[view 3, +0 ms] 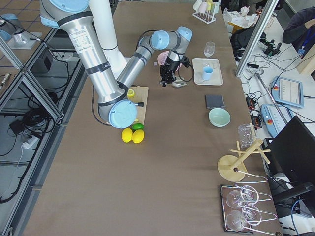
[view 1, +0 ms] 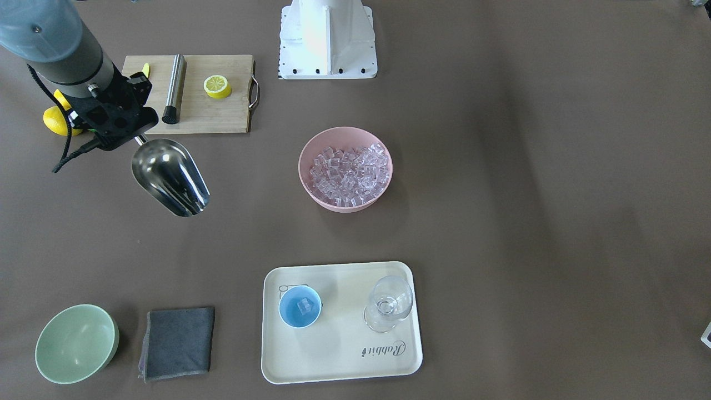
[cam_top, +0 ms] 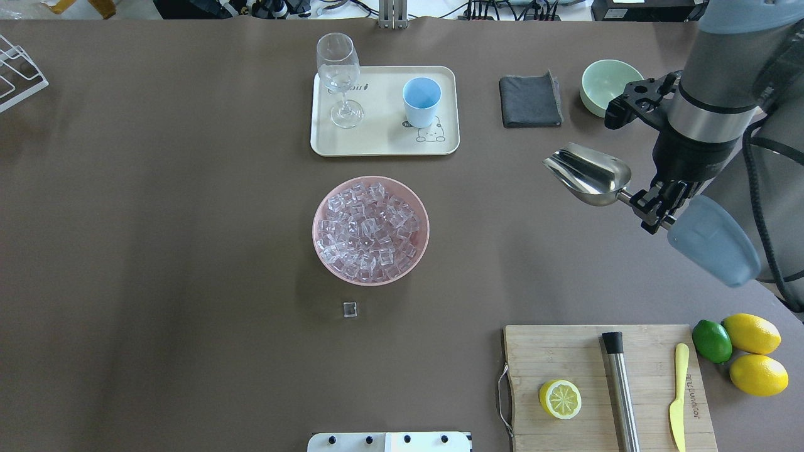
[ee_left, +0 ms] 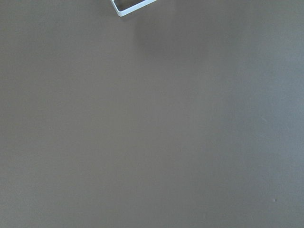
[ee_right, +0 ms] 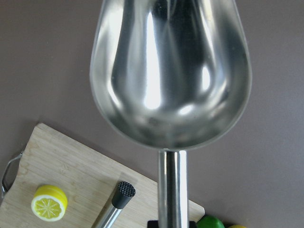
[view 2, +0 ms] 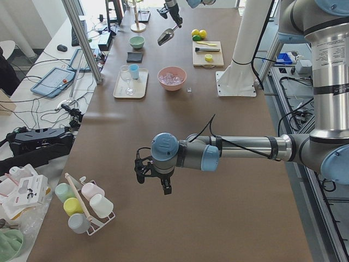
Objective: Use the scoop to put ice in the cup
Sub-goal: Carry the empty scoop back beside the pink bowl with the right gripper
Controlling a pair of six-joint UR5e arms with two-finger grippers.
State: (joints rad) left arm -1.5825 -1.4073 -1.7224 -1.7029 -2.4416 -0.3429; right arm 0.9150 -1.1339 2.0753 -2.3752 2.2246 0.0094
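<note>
Pinching the rod handle of the scoop (cam_top: 587, 174) in the right gripper (cam_top: 654, 210), pressed tight on the steel, well out toward the table's right end. Held clear of the tabletop, trough up and bare on the right wrist view.

Running handle-to-mouth roughly along the table: handle toward the right end, open mouth toward the left end and angled a little to the far edge. Pointing, then, loosely the right way.

Looking outward along that line: to the ice (cam_top: 367, 229), heaped in the pink bowl (cam_top: 419, 252) at mid-table. Leftward of the mouth and slightly back toward the robot-side edge, well apart from it. Probably calls for a sweep to the left with a small turn toward the robot-side edge before dipping.

Further on, to the cup (cam_top: 421, 100), upright on the cream tray (cam_top: 383, 133) by the far edge, about midway along it. Seen from the front-facing view with a lone cube (view 1: 304, 305) inside. Also a stray cube (cam_top: 350, 308) on the bare tabletop between bowl and robot-side edge.

As for the left gripper (view 2: 162, 184): hanging over the table's left end, well apart from bowl and cup alike, so much the farther of the two. Cannot tell whether spread or pressed together.
</note>
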